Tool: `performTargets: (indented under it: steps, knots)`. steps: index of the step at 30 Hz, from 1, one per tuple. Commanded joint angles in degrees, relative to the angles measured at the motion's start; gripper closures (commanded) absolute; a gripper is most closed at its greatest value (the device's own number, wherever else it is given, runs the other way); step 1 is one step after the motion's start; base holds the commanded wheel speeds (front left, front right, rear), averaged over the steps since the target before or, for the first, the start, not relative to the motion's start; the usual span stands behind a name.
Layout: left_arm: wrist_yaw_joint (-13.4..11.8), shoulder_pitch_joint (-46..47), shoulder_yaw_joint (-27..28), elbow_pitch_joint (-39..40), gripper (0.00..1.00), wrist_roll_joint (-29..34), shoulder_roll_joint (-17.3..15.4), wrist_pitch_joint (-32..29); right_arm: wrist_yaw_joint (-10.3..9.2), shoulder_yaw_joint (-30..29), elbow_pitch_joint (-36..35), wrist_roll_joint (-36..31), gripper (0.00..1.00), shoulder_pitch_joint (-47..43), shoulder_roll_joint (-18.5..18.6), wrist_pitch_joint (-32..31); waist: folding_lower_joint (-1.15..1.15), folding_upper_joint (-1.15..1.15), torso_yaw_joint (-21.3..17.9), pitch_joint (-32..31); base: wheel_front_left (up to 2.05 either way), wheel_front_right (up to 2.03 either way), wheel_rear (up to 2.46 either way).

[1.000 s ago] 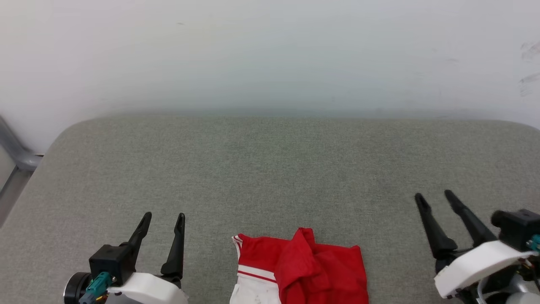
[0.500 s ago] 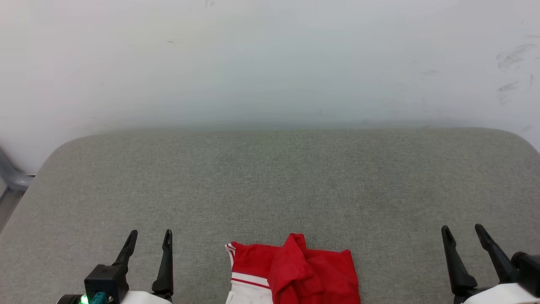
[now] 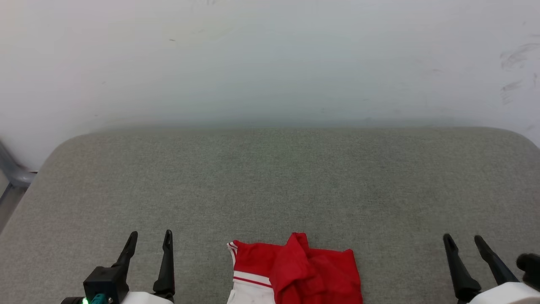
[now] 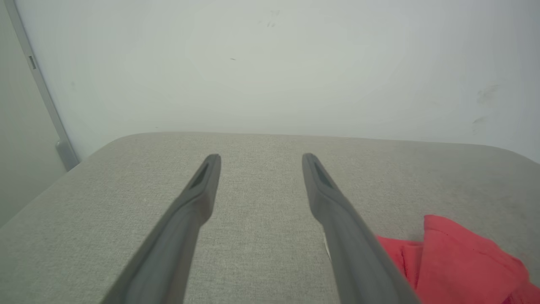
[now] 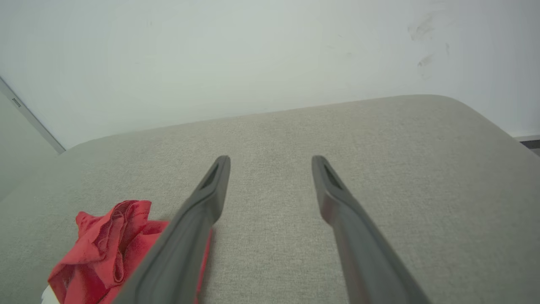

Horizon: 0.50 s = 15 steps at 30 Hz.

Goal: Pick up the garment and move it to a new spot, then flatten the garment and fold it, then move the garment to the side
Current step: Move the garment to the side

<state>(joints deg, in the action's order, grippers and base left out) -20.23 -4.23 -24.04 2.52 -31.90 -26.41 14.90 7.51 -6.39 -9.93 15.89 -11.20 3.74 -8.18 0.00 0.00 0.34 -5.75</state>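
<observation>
The garment (image 3: 295,270) lies crumpled at the near edge of the grey padded surface (image 3: 270,181), red with a white striped sleeve at its left; its lower part runs off the bottom of the head view. The same red heap shows in the left wrist view as the garment (image 4: 460,257) and in the right wrist view as the garment (image 5: 109,249). My left gripper (image 3: 149,238) stands open to the left of it, apart from the cloth. My right gripper (image 3: 464,241) stands open well to its right. Nothing is between either pair of fingers.
A pale wall (image 3: 270,63) rises behind the padded surface. A grey metal frame (image 3: 12,175) stands past the surface's left edge. The surface has rounded far corners and a wide bare stretch beyond the garment.
The head camera has tilted, so the whole picture shifted downward. Both grippers sit lower in the view, the right one drawn back toward the bottom right. The garment lies as before.
</observation>
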Motion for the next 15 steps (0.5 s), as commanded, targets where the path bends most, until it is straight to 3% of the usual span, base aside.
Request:
performTargets:
  steps: [1, 7, 11, 15]
  knots:
    - [0.2, 0.8, 0.2, 0.0, 0.00, 0.3, 0.4, 0.4, -0.05, -1.1, 0.7, 1.5, 0.00, -0.7, -0.1, -0.9, 0.00, 0.00, 0.4, 0.3, 0.00, 0.00, 0.00]
    - [1.3, 2.6, -0.1, -0.1, 0.00, 1.0, 1.7, 0.4, -0.04, -5.4, 7.0, 13.8, 0.00, -0.9, 1.6, -13.5, 0.00, 0.00, 2.6, 2.0, 0.00, 0.00, 0.00]
    - [2.2, 3.8, 0.0, -0.2, 0.00, 1.6, 2.7, 0.3, -0.04, -4.1, 9.8, 22.1, 0.00, -0.4, 4.1, -24.9, 0.00, 0.00, 4.2, 3.4, 0.00, 0.00, 0.00]
    - [2.9, 4.6, 0.5, -0.2, 0.00, 2.2, 3.6, 0.3, -0.04, -1.3, 11.0, 26.8, 0.00, 1.4, 5.1, -32.2, 0.00, 0.00, 5.7, 4.7, 0.00, 0.00, 0.00]
